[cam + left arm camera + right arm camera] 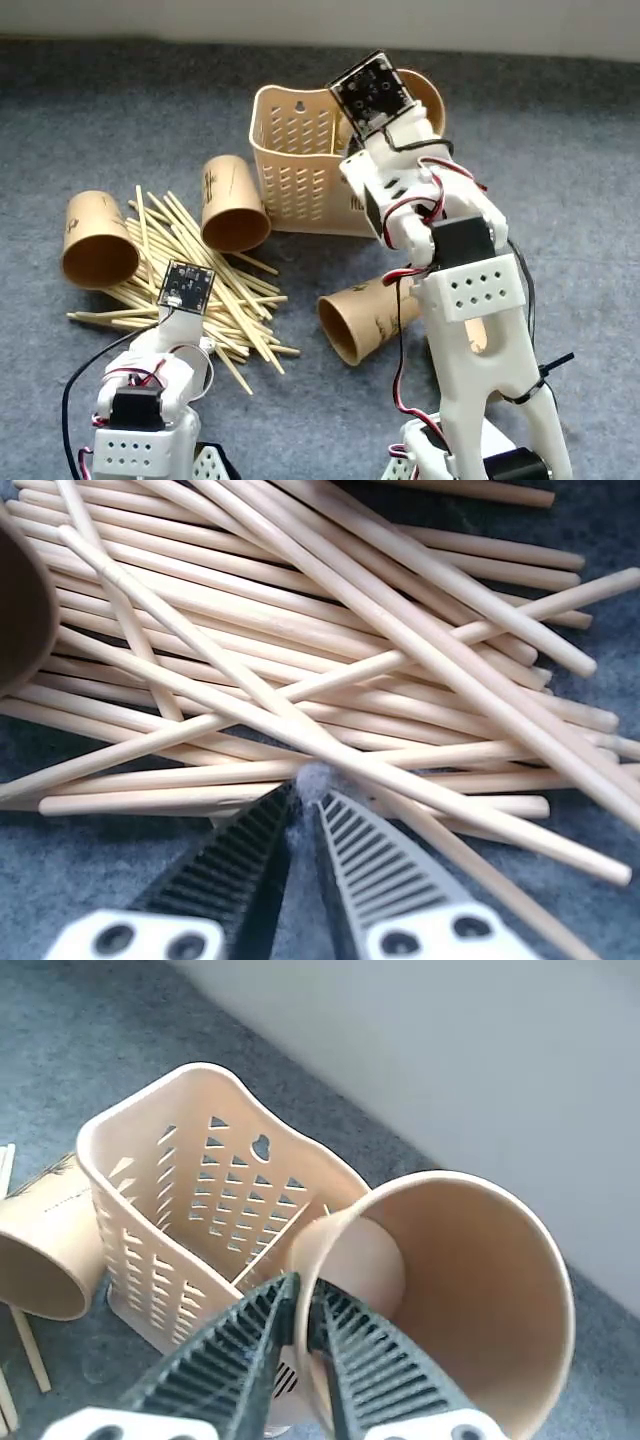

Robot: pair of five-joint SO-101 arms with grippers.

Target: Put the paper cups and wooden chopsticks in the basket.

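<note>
On the table, in the high view, my right arm stands at the basket with a paper cup at its tip. The cup's bottom end is inside the rim, its open end still outside. Three loose cups lie around the chopsticks, and my left arm leans over them.

In the left wrist view, my left fingers are together with nothing visible between them, tips at the near edge of the chopsticks. The sticks look light, stiff and round, and they cross one another. I judge one would roll or drag its neighbours, so I would take a top stick near its middle. One of the loose cups sits off to one side of the pile, ahead of my tips.

In the right wrist view, my right fingers are clamped on the paper cup at its rim, one inside and one outside. It is thin paper, light and easily crushed, so a gentle pinch should do. The basket opens just ahead, around the cup's bottom end, and its rim could catch the cup's edge.
</note>
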